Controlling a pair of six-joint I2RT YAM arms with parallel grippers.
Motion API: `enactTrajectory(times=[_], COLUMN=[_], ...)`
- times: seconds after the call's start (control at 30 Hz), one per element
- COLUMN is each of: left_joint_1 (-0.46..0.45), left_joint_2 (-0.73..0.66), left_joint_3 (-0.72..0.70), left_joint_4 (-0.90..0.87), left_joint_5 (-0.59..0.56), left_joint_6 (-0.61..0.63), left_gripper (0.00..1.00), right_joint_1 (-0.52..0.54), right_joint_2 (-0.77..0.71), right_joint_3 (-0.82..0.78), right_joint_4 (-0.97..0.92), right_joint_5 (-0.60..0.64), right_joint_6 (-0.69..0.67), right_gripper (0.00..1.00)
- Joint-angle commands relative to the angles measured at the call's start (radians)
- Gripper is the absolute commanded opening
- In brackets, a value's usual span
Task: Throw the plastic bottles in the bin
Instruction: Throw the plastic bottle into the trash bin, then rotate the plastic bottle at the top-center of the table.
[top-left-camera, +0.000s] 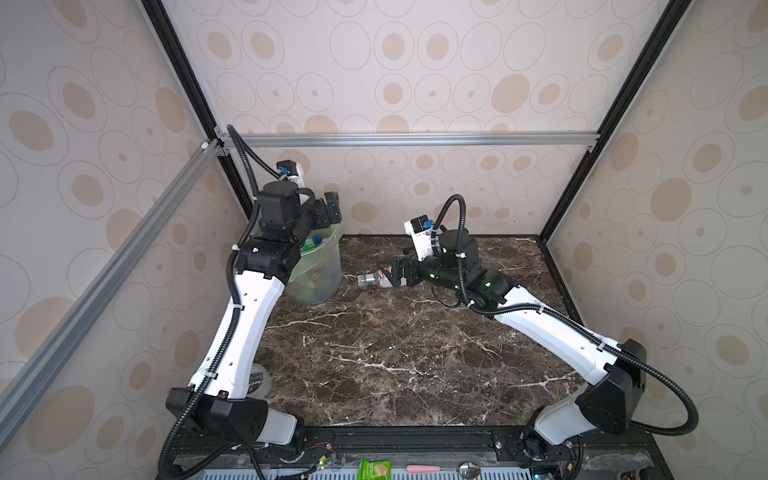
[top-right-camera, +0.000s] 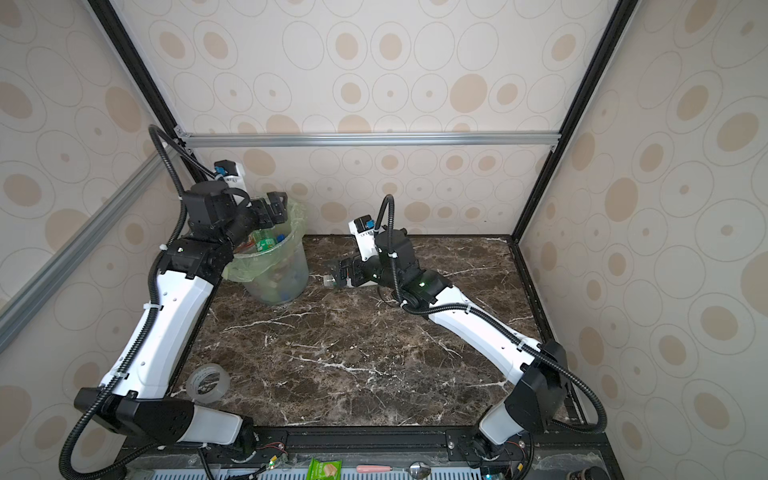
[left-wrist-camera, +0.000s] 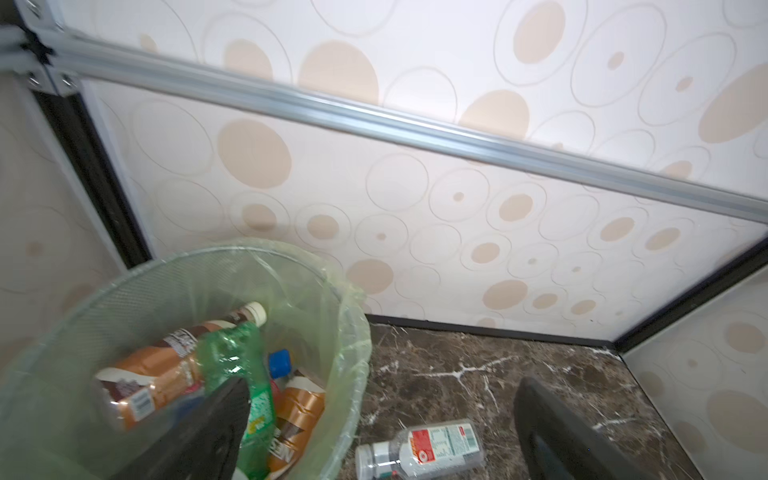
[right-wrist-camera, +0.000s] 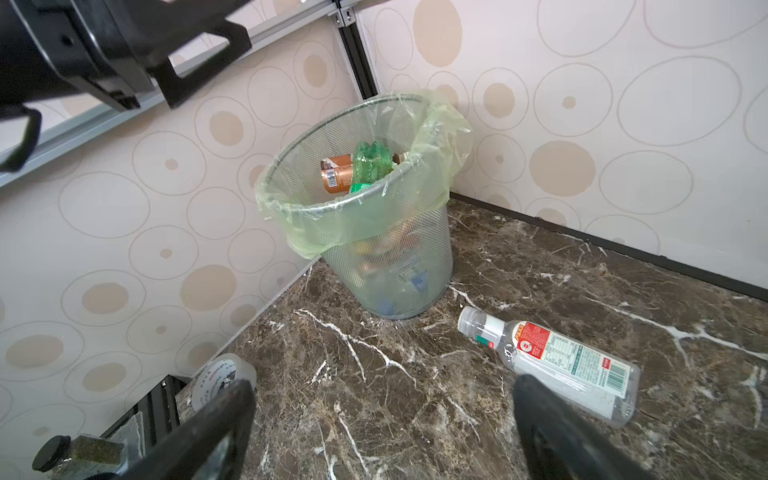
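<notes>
Above bin (right-wrist-camera: 395, 266), left gripper (top-left-camera: 328, 214): jaws apart, empty. One bottle (right-wrist-camera: 552, 361) lies on table (right-wrist-camera: 582, 266) right of bin; right gripper (right-wrist-camera: 386, 415) high above table, jaws apart. Step, likely: pickup. Next: straddle, close, lift.

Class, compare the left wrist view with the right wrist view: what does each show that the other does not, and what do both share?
Only the left wrist view: a blue bottle cap and a white bottle cap inside the round mesh bin with a pale-green plastic liner. Only the right wrist view: a roll of clear tape, a black-lidded jar, and the bin's base standing on the dark marble table. Both: the bin, the crushed green plastic bottle in it, and a clear plastic bottle with a red-and-white label lying on the table outside it.
</notes>
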Motion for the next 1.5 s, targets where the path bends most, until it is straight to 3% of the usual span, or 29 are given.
enactTrajectory(times=[0.0, 0.2, 0.4, 0.8, 1.13, 1.3, 1.47], left_joint_1=[-0.048, -0.162, -0.211, -0.286, -0.290, -0.291, -0.292], left_joint_2=[-0.023, -0.049, -0.101, -0.167, -0.154, -0.134, -0.114], left_joint_3=[-0.090, -0.309, -0.527, -0.821, -0.897, -0.895, -0.890], left_joint_4=[0.099, 0.235, 0.360, 0.476, 0.505, 0.517, 0.522], left_joint_5=[0.099, 0.121, 0.120, 0.106, 0.111, 0.115, 0.117], left_joint_6=[-0.091, -0.166, -0.252, -0.364, -0.383, -0.383, -0.379], left_gripper=[0.99, 0.99, 0.99, 0.99, 0.99, 0.99, 0.99], right_joint_1=[-0.045, -0.181, -0.284, -0.289, -0.261, -0.250, -0.239], right_joint_2=[0.044, 0.131, 0.277, 0.716, 0.896, 0.889, 0.817], right_joint_3=[0.007, 0.016, 0.074, 0.544, 0.728, 0.681, 0.539], right_joint_4=[-0.051, -0.071, -0.079, -0.235, -0.342, -0.329, -0.264], right_joint_5=[0.039, 0.022, -0.017, -0.148, -0.204, -0.232, -0.230], right_joint_6=[0.035, 0.098, 0.126, 0.075, 0.012, 0.018, 0.023], right_gripper=[1.00, 0.99, 0.99, 1.00, 1.00, 1.00, 1.00])
